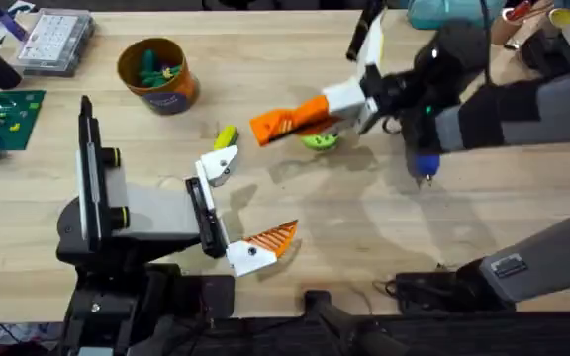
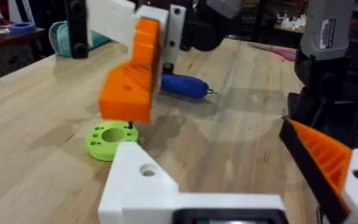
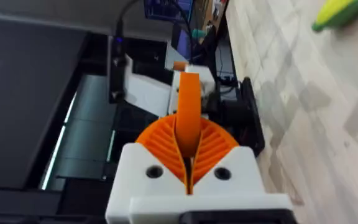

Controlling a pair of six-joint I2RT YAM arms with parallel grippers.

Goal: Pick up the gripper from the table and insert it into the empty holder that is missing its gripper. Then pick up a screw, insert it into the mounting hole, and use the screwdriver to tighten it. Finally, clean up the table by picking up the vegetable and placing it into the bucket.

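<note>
My right gripper [image 1: 356, 102] is shut on the loose orange ribbed gripper [image 1: 287, 121], held in the air just above a green disc [image 1: 320, 142]. In the right wrist view the orange pads [image 3: 160, 144] clamp the gripper [image 3: 188, 106] edge-on. My left gripper [image 1: 250, 203] stands open; one side is the bare white holder [image 1: 218, 166], the other carries an orange finger [image 1: 273, 237]. The holder [image 2: 138, 180] points at the held gripper [image 2: 132, 81]. The blue screwdriver [image 2: 182, 85] lies on the table [image 1: 364, 227] behind it. The yellow vegetable [image 1: 225, 135] lies near the orange bucket [image 1: 156, 74].
A green disc [image 2: 110, 140] with holes has a small dark screw standing at its rim. A clear parts box [image 1: 52, 40] and a green board [image 1: 3, 114] sit at the far left. Clutter lines the back right corner.
</note>
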